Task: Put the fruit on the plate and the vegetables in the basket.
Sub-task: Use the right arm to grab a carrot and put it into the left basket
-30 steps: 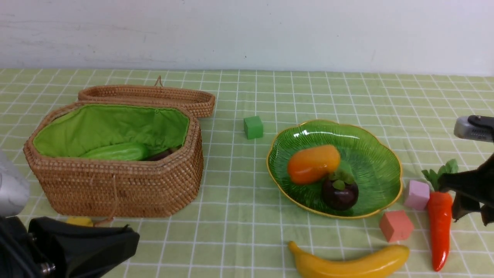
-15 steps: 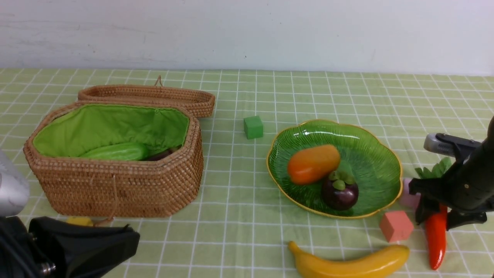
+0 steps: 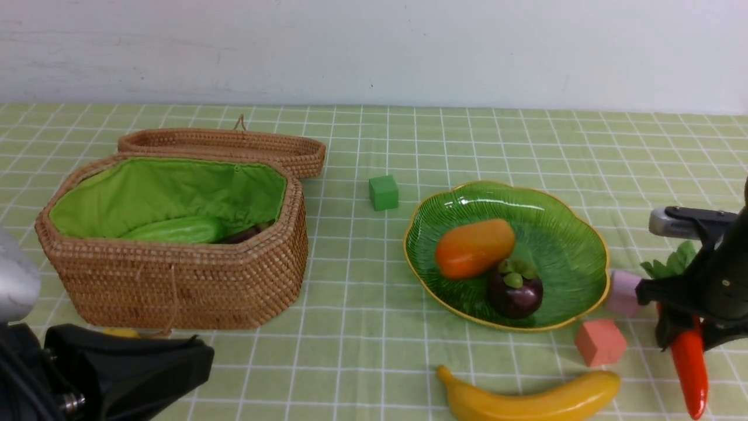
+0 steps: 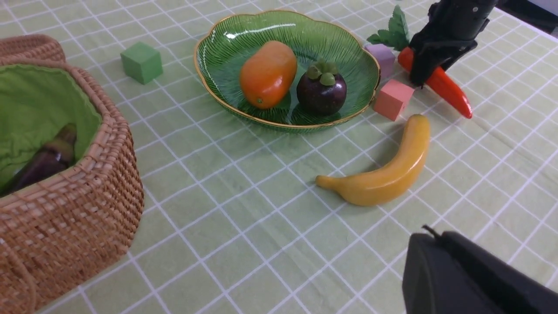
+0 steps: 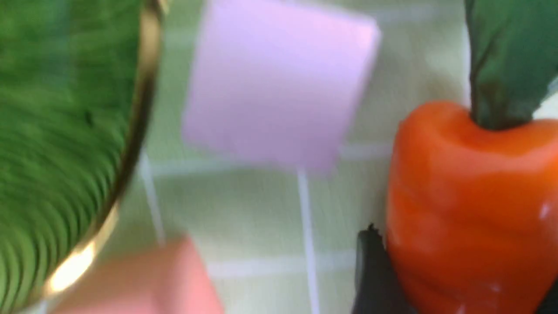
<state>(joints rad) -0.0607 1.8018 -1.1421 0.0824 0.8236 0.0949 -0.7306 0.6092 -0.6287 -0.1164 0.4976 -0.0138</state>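
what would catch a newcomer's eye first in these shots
The glossy green plate right of centre, holding an orange mango and a dark mangosteen. At the far right, the right gripper grips a bright orange carrot. On the left stands a big wicker basket with vivid green lining.

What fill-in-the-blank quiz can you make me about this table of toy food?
1. The mango and the mangosteen lie on the green glass ____.
2. The one fruit lying on the tablecloth is the ____.
3. The right gripper has its fingers either side of the orange-red ____.
4. The gourd lies inside the wicker ____.

Missing words: plate; banana; carrot; basket.
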